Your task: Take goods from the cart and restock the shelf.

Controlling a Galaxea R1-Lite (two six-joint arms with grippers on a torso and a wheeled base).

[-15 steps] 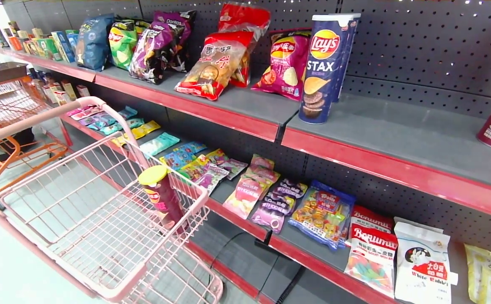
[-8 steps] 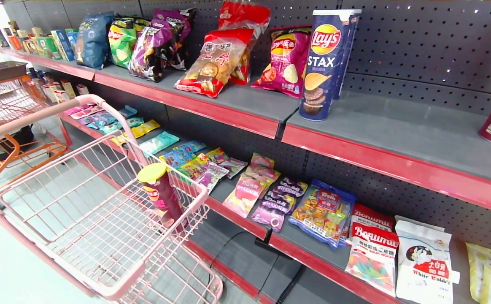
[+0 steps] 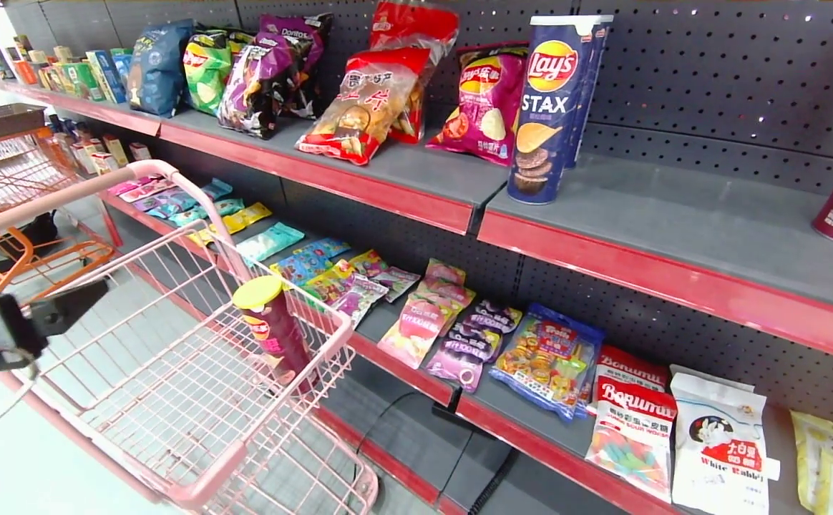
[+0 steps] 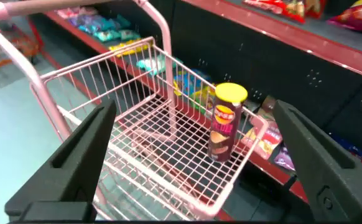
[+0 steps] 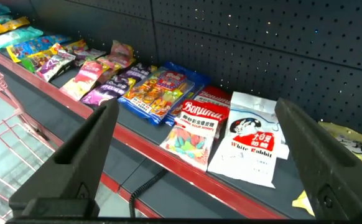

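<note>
Canister [image 3: 273, 332] of chips, dark red with a yellow lid, stands near upright on its base inside the pink cart [image 3: 205, 488]. It sits in the basket corner closest to the shelving, hard by the wire wall; whether it touches the wire cannot be confirmed.

Left gripper [image 4: 193, 112] is above the cart on the handle side, facing the canister and well apart from it. Its jaws are spread wide and carry nothing. Right gripper [image 5: 196, 107] is beyond the cart's far end, facing the bags of sweets [image 5: 156, 87] on the lower tier, jaws likewise spread wide and empty.

Beyond the cart and above it, the upper shelf [image 3: 674, 222] carries a tall blue canister [image 3: 547, 107] with bare grey board just beside it. That is judged the likely destination.

Assessment: the pick has not begun; the step in hand is the left arm's approach.

Recommendations:
- Descend inside the cart's rim, keeping both fingers off the wire.
- Straddle the canister at mid-body, below the lid, and close squarely on it.
- Note the tight gap between canister and cart wall; enter from above, not from the side.
- Lift straight up until the base clears the cart's rim before swinging away.

Risk: a smooth round tube may slip or tip if gripped off-centre.
</note>
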